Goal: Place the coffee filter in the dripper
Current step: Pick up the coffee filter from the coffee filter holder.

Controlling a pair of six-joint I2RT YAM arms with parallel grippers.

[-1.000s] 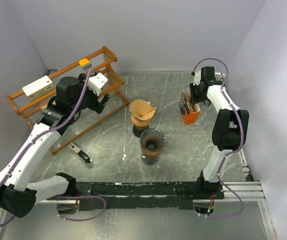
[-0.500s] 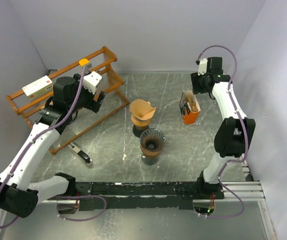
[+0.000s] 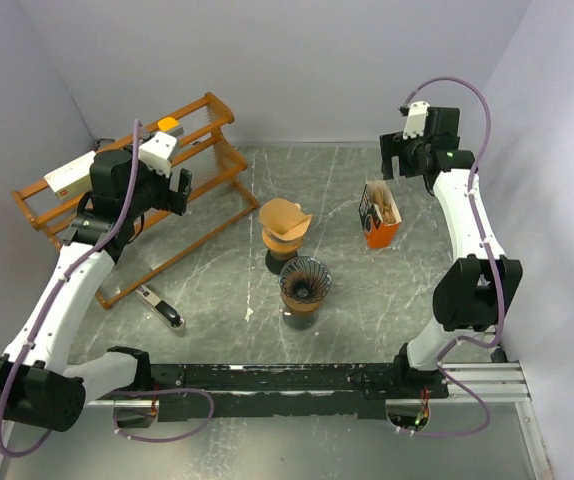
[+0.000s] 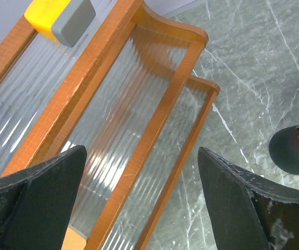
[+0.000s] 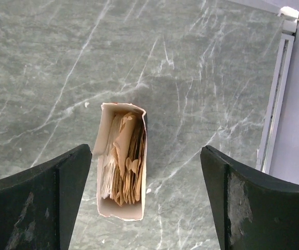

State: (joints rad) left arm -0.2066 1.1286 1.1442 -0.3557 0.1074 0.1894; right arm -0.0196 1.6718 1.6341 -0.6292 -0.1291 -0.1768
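Observation:
A tan coffee filter [image 3: 285, 218] sits in an orange dripper [image 3: 279, 239] on a dark base at mid-table. In front of it stands a dark ribbed dripper [image 3: 304, 281], with nothing inside. An orange box of paper filters [image 3: 379, 222] stands at the right; its open top and packed filters [image 5: 122, 167] show in the right wrist view. My right gripper [image 3: 399, 165] [image 5: 144, 203] hangs open above and behind that box, holding nothing. Over the wooden rack [image 4: 139, 120], my left gripper [image 3: 172, 188] [image 4: 141, 203] is open and holds nothing.
The wooden rack [image 3: 127, 200] fills the left side and carries a white box [image 3: 75, 172] and a yellow-grey block [image 3: 170, 124] [image 4: 61, 15]. A black-handled tool [image 3: 159, 306] lies in front of the rack. A metal rail [image 5: 274, 104] runs along the right wall.
My right gripper has lifted up and back out of the filter box and opened wide, with nothing in it. My left arm has drawn back leftward over the rack.

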